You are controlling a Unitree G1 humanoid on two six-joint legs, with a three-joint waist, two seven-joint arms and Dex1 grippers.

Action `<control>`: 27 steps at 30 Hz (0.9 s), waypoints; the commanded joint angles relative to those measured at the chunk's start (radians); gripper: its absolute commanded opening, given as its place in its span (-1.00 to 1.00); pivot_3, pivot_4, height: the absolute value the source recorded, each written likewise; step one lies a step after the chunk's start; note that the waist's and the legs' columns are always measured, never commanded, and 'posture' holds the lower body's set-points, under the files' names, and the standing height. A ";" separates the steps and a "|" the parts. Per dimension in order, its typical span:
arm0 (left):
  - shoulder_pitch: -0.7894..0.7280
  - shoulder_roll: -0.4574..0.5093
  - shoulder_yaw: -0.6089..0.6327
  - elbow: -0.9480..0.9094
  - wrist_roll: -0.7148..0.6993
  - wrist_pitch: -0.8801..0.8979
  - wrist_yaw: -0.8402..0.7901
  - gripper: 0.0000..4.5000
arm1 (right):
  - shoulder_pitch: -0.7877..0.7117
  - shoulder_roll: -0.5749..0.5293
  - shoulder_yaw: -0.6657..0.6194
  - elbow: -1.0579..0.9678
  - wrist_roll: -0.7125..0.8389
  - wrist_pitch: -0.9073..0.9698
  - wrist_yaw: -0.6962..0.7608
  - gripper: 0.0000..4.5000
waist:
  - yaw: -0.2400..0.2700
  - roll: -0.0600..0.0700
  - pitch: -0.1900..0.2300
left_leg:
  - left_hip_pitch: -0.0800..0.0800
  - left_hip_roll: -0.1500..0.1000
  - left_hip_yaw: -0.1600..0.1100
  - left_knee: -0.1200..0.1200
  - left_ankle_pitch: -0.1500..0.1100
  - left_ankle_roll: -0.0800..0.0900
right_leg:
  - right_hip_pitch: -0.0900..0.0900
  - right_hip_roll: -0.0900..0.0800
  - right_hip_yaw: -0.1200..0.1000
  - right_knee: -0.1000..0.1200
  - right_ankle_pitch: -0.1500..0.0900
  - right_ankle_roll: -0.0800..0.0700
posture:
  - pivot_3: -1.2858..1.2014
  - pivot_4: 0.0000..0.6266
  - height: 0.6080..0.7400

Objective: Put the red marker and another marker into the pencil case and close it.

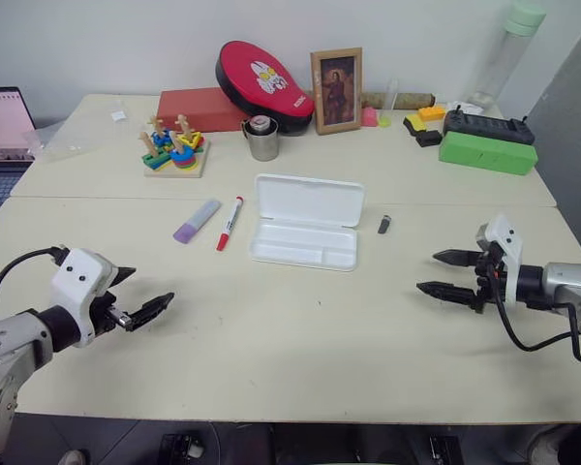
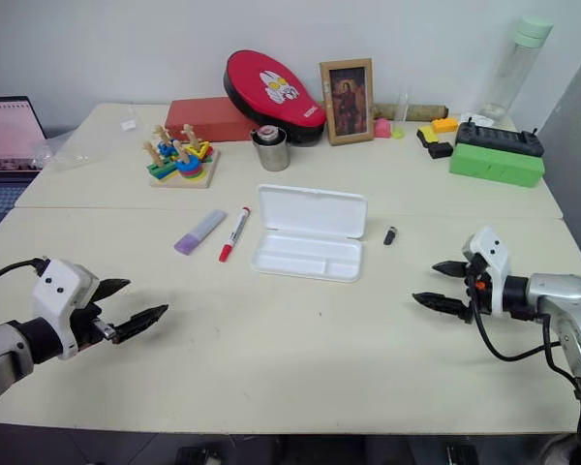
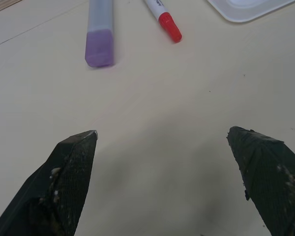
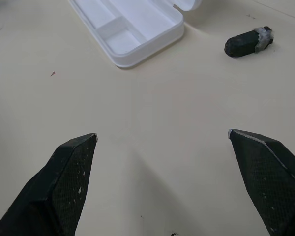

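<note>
Looking down over the table (image 1: pixel 300 358), I have the left gripper (image 1: pixel 137 301) and the right gripper (image 1: pixel 443 273) hovering near its front edge, each with jaws spread wide and nothing between them. One red marker (image 1: pixel 229 223) and one lilac marker (image 1: pixel 196 220) lie side by side mid-table, just left of the single pencil case (image 1: pixel 306 232), which sits with its lid laid back and tray bare. I judge both pens light, stiff and smooth-barrelled, likely to roll; I'd pinch each across mid-barrel. The case looks like thin rigid plastic that may slide when I press its lid shut.
</note>
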 commanded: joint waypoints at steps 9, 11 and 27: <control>-0.038 0.012 0.018 0.001 0.011 0.004 -0.016 1.00 | -0.003 -0.002 -0.012 -0.019 0.013 -0.005 0.015 0.99 | 0.000 0.000 0.000 | 0.000 0.000 0.000 0.000 0.000 0.000 | 0.000 0.000 0.000 0.000 0.001 0.000 | 0.03 -0.52 1.00; -0.045 0.013 0.016 0.007 0.016 0.002 -0.016 1.00 | -0.002 -0.002 -0.010 -0.023 0.015 -0.002 0.018 0.99 | 0.000 0.000 0.000 | 0.000 0.000 0.000 0.000 0.000 0.000 | 0.000 0.000 0.000 0.001 0.001 -0.001 | 0.03 -0.52 1.00; -0.045 0.007 0.008 0.012 0.036 0.000 -0.028 1.00 | 0.004 0.003 -0.007 -0.031 0.014 0.008 0.017 0.99 | -0.001 0.000 0.000 | 0.000 0.000 0.000 0.002 0.000 0.000 | 0.001 0.000 0.000 0.002 0.001 0.000 | 0.03 -0.52 1.00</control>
